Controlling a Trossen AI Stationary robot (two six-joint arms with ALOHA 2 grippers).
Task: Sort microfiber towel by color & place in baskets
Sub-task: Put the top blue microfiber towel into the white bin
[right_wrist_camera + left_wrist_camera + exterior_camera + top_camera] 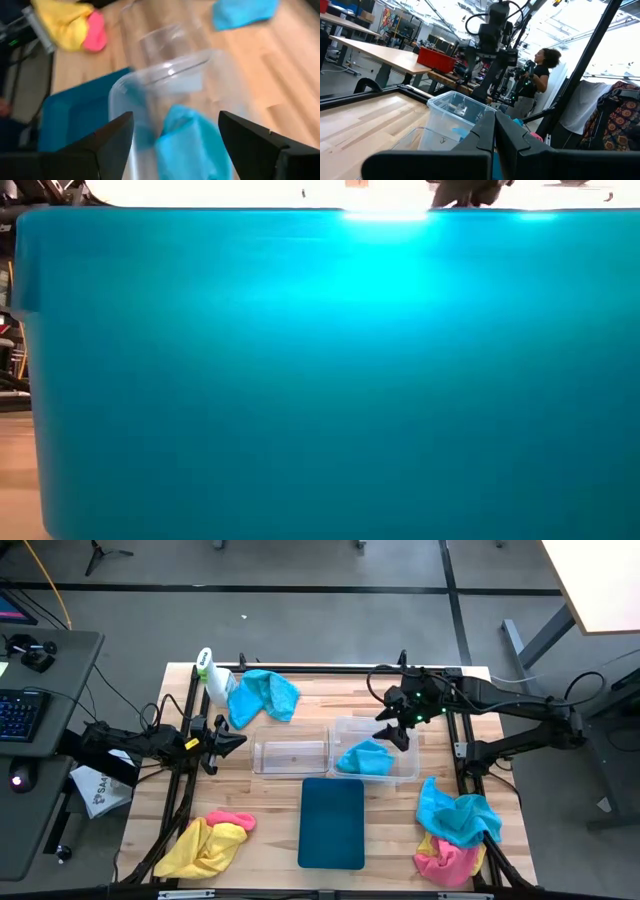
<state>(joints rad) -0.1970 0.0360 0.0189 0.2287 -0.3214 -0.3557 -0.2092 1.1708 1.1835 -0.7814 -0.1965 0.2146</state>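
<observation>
Right gripper [172, 132] hangs wide open, empty — a blue towel [362, 757] lies directly below its jaws in the wide tub [405, 772]. Left gripper [238, 740] is narrow, idle, beside the narrow tub [290, 753].

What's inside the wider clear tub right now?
One cyan towel lies in the wider clear tub, under the open right claw. Anything beneath the cloth is hidden.

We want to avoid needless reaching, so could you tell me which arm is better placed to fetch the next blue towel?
Probably the right. Its gripper hangs open over the wider tub, near the blue towel at its side's edge; the left gripper sits farther off.
</observation>
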